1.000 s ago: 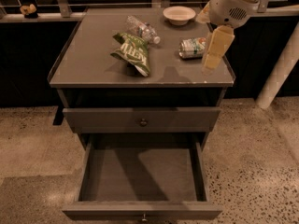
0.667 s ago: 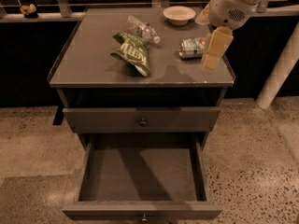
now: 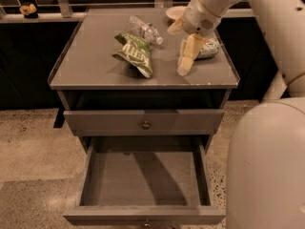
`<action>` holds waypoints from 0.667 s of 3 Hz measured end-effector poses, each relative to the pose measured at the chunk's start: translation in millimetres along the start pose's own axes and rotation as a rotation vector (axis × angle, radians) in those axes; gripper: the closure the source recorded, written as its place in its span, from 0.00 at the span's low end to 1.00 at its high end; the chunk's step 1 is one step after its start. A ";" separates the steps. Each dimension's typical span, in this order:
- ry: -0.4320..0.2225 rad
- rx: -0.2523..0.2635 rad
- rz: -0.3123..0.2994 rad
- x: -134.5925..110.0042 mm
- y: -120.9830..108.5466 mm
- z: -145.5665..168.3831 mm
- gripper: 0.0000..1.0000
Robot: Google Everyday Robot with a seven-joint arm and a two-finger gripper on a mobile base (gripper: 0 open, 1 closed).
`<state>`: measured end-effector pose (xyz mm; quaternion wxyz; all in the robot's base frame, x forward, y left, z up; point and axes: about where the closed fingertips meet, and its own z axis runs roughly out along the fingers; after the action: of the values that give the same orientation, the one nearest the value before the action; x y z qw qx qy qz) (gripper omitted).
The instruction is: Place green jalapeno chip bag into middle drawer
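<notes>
The green jalapeno chip bag (image 3: 136, 54) lies crumpled on the cabinet top (image 3: 90, 66), left of centre. My gripper (image 3: 182, 43) hangs above the top, to the right of the bag and apart from it, in front of the silver-green can (image 3: 208, 48). It is open and empty, with one pale finger (image 3: 188, 56) pointing down at the top. The middle drawer (image 3: 145, 180) is pulled out wide and its inside is bare. The drawer front above it (image 3: 143, 122), with a round knob, is shut.
A clear plastic bottle (image 3: 144, 30) lies just behind the bag. A white bowl (image 3: 174, 12) sits at the back of the top. My arm (image 3: 281, 27) comes in from the upper right and my pale body (image 3: 267, 166) fills the lower right. The floor is speckled.
My gripper has moved left across the cabinet top, from over the right edge to in front of the can, closer to the bag. My body has come into view at lower right.
</notes>
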<state>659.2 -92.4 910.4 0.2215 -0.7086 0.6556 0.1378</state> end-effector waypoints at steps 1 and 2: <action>-0.080 -0.002 -0.052 -20.7 -26.2 25.2 0.00; -0.103 0.038 -0.067 -40.6 -46.5 37.9 0.00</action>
<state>704.7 -36.4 903.5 0.2730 -0.7178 0.6217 0.1543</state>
